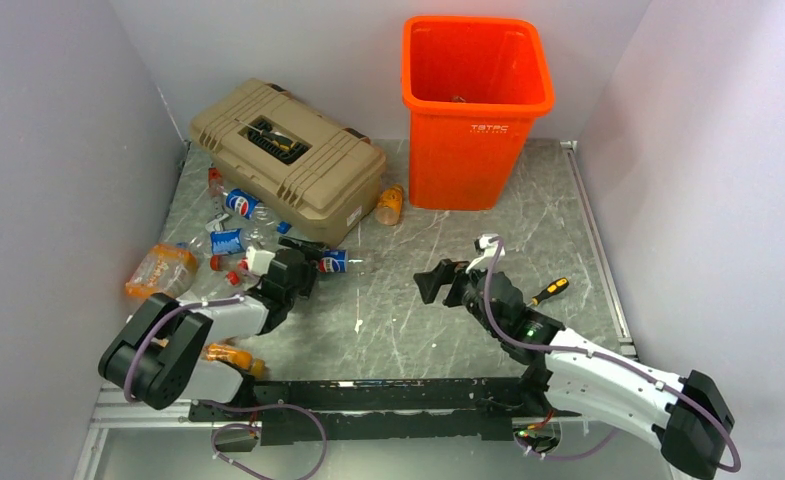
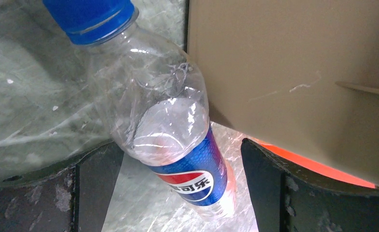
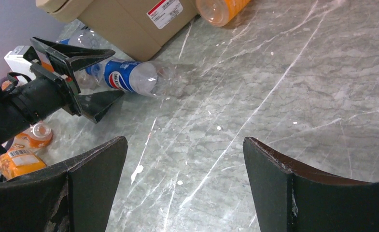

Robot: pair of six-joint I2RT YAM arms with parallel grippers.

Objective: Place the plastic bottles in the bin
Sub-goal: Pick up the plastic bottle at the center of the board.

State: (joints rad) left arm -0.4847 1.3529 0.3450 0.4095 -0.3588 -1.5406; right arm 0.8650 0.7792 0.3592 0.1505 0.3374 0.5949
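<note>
From above, the grey marbled desk [image 1: 438, 330] sat between pale walls. The orange bin [image 1: 476, 120] stood upright at 12 o'clock on the far edge. The tan toolbox [image 1: 288, 155] lay at 10 o'clock from the desk's middle. A small orange bottle [image 1: 389, 205] lay between them, just beside the bin's base. More crushed bottles [image 1: 230, 215] were heaped at 9 o'clock, near the toolbox's left side. My left hand [image 1: 318, 258] reached to a Pepsi bottle [image 1: 333, 260] at the toolbox's near corner. My right hand [image 1: 444, 283] hung spread wide above the desk's middle, with a screwdriver [image 1: 549, 290] at its 3 o'clock.

Through my left wrist camera, the Pepsi bottle lay on its side with its blue cap at 11 o'clock. Its label end sat between my two fingers [image 2: 95, 188], which stood wide apart; I could not tell whether either touched it. The toolbox wall filled the 1 o'clock corner.

Through my right wrist camera, my right fingers [image 3: 93, 186] stood wide over the marbled desk. At 10 o'clock my left hand straddled the Pepsi bottle.
</note>
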